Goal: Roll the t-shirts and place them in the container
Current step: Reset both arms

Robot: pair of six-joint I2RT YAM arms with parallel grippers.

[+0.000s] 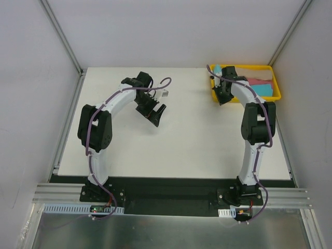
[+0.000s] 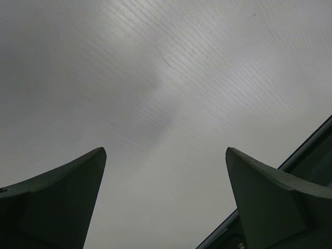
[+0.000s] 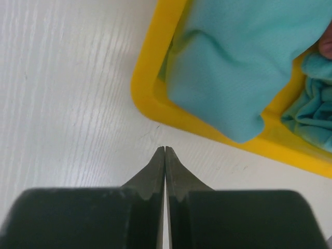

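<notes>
Several t-shirts lie folded in a yellow tray (image 1: pixel 259 98) at the table's back right: a pink one (image 1: pixel 255 81), a bright blue one (image 1: pixel 265 90), a beige one (image 1: pixel 254 72). The sea-green t-shirt (image 3: pixel 238 62) hangs over the tray's rim (image 3: pixel 150 98) by the corner. My right gripper (image 3: pixel 165 149) is shut with nothing in it, its tips over the white table just outside that corner (image 1: pixel 223 98). Raised over the table's middle left, my left gripper (image 1: pixel 154 115) is open, holding nothing. In its wrist view, the fingers (image 2: pixel 78 181) stand wide apart against the white tabletop.
The white tabletop (image 1: pixel 181 145) is bounded by grey walls with aluminium posts (image 1: pixel 59 33) at the back corners. A black base rail (image 1: pixel 166 194) runs along the near edge. The tray sits close to the right wall.
</notes>
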